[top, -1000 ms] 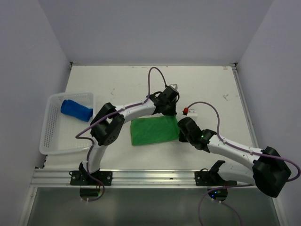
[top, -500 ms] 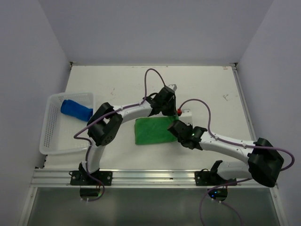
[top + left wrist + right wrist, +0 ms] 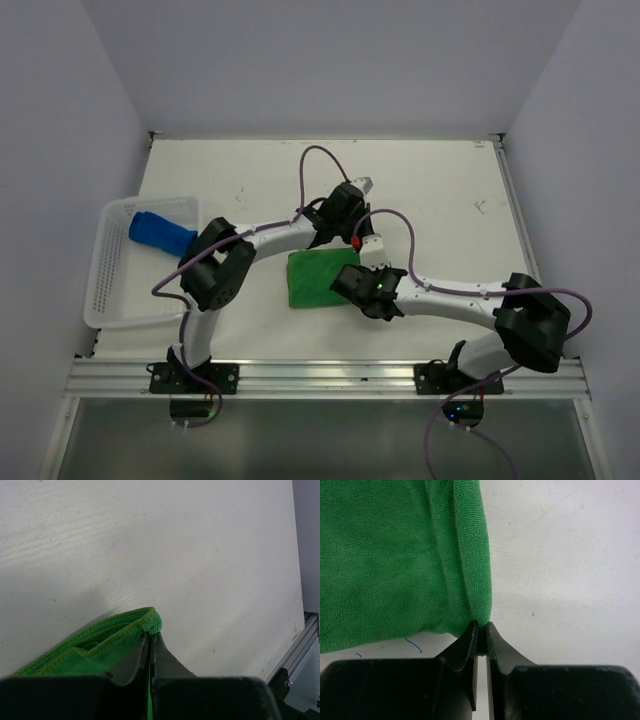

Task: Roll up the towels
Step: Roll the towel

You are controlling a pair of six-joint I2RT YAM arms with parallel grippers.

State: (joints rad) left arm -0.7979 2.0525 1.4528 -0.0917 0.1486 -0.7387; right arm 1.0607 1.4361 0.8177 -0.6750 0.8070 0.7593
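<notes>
A white surface point(image 3: 440, 200) walled in by pale panels, seen from above, with two black-and-white robot arms reaching in from its near edge; a green towel point(image 3: 312, 280) lies near the middle of the surface, folded into a compact rectangle with its right part hidden under the two wrists; the left arm point(image 3: 270, 235) curves over from the left and its left fingers point(image 3: 170, 662) are pressed tightly together on the towel's far right corner, where a doubled, hemmed edge of green cloth bulges just past the fingertips; the right arm point(image 3: 450, 300) stretches low across from the right and its right fingers point(image 3: 500, 652) stand almost closed, with only a thin slit between them, pinching the towel's edge where a rounded fold of cloth runs down to the tips; in that close view the green fabric spreads to the left of the fingers and bare white surface lies to the right; well apart, at the left side of the surface, a white mesh basket point(image 3: 110, 300) holds a blue towel point(image 3: 160, 233), rolled into a short bundle and lying at the basket's far end.
</notes>
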